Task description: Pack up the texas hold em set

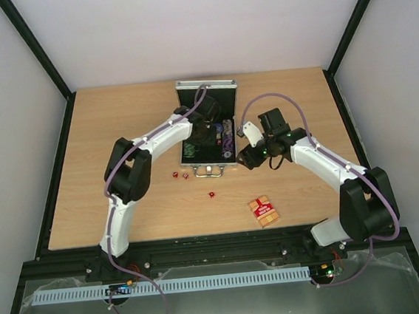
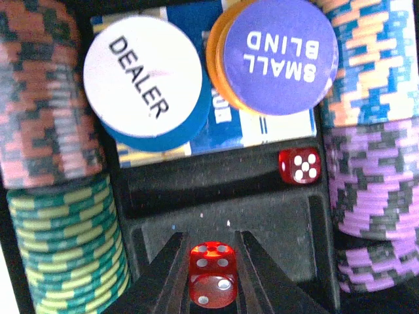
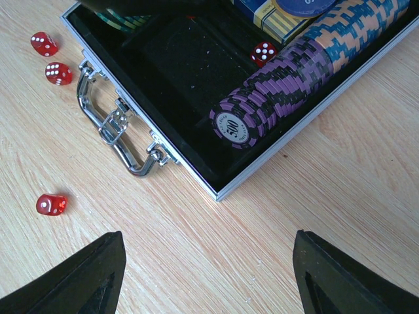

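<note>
The silver case (image 1: 189, 153) lies open with its lid (image 1: 206, 92) up at the back. My left gripper (image 1: 206, 138) is inside it, shut on a red die (image 2: 213, 281) just above the black centre compartment (image 2: 262, 216). A second die (image 2: 300, 165) lies in the case. Rows of chips (image 2: 65, 248) line both sides. The DEALER disc (image 2: 141, 72) and SMALL BLIND disc (image 2: 280, 55) rest on a blue deck (image 2: 275, 127). My right gripper (image 3: 208, 275) is open and empty over the table by the case's front right corner (image 3: 219, 193). Three dice (image 1: 174, 175) (image 1: 184, 176) (image 1: 211, 195) and the red card deck (image 1: 263, 211) lie on the table.
The case's chrome handle (image 3: 111, 127) sticks out toward the arms, with two dice (image 3: 43, 43) (image 3: 57, 72) beside it and one (image 3: 51, 204) nearer. Purple chips (image 3: 262, 104) fill the front of the case's right row. Black frame rails (image 1: 44, 61) border the wooden table (image 1: 117, 121).
</note>
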